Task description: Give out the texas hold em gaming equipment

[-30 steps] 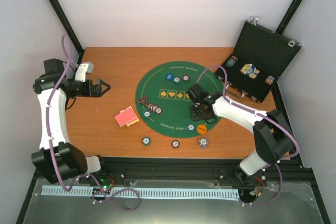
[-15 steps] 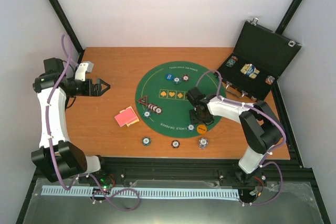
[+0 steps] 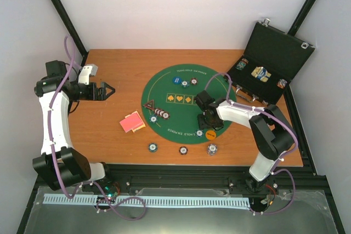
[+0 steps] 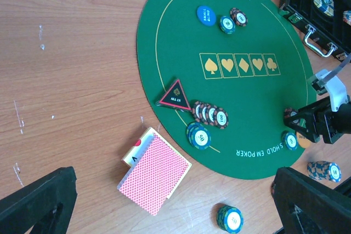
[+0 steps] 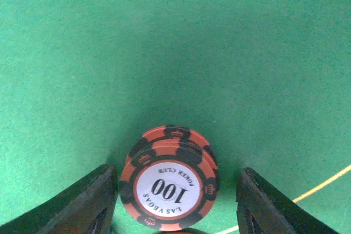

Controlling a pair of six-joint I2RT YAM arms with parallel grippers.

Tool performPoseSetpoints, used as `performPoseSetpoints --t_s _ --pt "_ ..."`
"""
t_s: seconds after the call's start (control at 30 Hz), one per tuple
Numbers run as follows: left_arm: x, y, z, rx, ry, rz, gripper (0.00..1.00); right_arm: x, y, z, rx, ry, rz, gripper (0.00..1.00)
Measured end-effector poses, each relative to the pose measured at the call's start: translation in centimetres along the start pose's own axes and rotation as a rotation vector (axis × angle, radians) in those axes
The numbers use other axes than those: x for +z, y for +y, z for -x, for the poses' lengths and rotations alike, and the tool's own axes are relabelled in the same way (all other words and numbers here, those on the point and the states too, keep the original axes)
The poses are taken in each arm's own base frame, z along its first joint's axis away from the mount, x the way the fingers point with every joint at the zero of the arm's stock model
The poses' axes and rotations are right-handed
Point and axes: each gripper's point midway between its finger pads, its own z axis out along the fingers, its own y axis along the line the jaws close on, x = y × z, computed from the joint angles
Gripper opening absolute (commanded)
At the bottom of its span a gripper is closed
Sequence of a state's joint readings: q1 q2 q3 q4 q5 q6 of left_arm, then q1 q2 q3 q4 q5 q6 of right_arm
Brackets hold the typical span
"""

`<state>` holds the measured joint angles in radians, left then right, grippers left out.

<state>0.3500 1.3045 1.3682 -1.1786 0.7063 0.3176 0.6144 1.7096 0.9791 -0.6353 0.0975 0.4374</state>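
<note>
A short stack of red 100 chips (image 5: 169,190) sits on the near-right part of the green mat (image 3: 164,89), between the wide-spread jaws of the right gripper (image 3: 208,118). Pink-backed cards (image 3: 131,122) lie on bare wood left of the mat. The left gripper (image 3: 109,90) hovers near the table's (image 3: 109,64) left edge, jaws wide. A black case (image 3: 279,53) stands open at the far right corner.

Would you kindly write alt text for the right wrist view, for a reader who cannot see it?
A small stack of red-and-black chips, the top one marked 100, lies on the green mat between the right gripper's two dark fingers, which stand apart. A yellow line crosses the lower right corner.
</note>
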Motion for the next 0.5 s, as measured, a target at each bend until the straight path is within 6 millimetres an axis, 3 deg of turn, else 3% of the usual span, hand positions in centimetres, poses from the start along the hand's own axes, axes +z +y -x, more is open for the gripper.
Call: performPoseSetpoints --t_s 0.23,0.4,0.5 --pt "0.0 0.0 0.0 0.000 0.000 -0.001 1.00 -1.0 -0.9 0.0 -0.002 0.001 -0.039 0.70" --pt "0.0 0.0 0.0 0.000 0.000 -0.001 1.00 -5.0 -0.9 0.5 0.015 -0.074 -0.026 0.77" --pt "0.0 0.0 0.0 0.000 0.000 -0.001 1.00 -7.3 0.0 -0.4 0.015 -0.109 -0.016 0.80"
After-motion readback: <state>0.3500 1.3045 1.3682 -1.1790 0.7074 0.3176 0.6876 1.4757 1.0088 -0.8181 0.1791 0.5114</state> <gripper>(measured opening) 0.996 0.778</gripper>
